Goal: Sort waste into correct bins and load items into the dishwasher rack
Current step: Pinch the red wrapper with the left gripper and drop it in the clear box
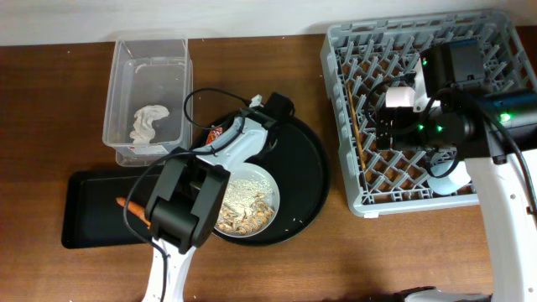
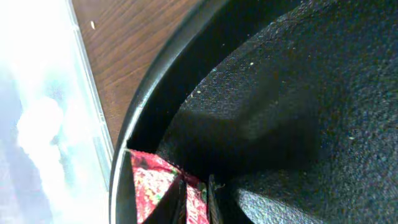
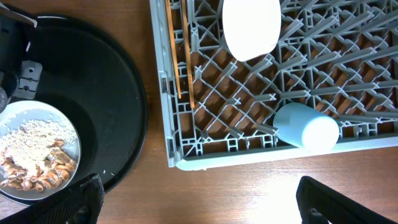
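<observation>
Wrapper (image 2: 152,186), red and crinkled, is pinched between the nearly closed fingers of the left gripper (image 2: 196,204), right at the inner rim of the round black tray (image 2: 280,93). Just past that rim stands the clear tub (image 2: 43,124). Well apart, the right gripper (image 3: 199,202) hangs wide open and empty above the edge of the rack (image 3: 186,163), with the cup (image 3: 308,127) lying near it.

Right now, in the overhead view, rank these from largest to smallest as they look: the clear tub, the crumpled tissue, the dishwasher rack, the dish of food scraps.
1. dishwasher rack
2. clear tub
3. dish, partly hidden by the left arm
4. tissue
</observation>
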Available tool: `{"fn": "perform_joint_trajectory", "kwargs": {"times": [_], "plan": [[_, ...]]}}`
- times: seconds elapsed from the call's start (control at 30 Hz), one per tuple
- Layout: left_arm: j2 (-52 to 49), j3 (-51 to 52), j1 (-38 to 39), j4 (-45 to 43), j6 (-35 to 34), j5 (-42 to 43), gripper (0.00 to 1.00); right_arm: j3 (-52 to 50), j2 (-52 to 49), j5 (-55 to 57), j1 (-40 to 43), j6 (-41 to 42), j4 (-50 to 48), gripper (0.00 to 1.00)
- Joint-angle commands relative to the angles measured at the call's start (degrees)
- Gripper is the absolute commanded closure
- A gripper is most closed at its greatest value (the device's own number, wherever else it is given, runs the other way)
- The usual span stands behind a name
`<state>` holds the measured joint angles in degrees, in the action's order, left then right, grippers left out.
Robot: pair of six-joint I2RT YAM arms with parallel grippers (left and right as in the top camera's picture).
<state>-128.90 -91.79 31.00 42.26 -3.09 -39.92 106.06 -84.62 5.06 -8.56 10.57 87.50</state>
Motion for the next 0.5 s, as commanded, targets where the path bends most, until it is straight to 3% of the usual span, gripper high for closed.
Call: {"fn": "perform_joint_trajectory", "kwargs": {"times": [0.0,0.03,0.23,0.47], "plan": [[-0.7,-0.5,-2.0,0.2,-1.5,1.7,0.96,0.0,-0.1,-0.1,0.0,0.5,0.2,0.02],[-0.7,-0.5,-2.3,0.0,-1.4,3.4,1.0,0.0,-0.1,-0.1,0.0,0.5,0.2,0.02],[5.4,-7.5,-0.7,7.2,-1.4,4.2,1.0,0.0,-0.1,-0.1,0.0,0.5,0.1,0.02],[16.8,-9.7,4.9,8.4,4.9,4.1,1.0,0.0,-0.1,-0.1,0.0,0.5,0.2,0.02]]}}
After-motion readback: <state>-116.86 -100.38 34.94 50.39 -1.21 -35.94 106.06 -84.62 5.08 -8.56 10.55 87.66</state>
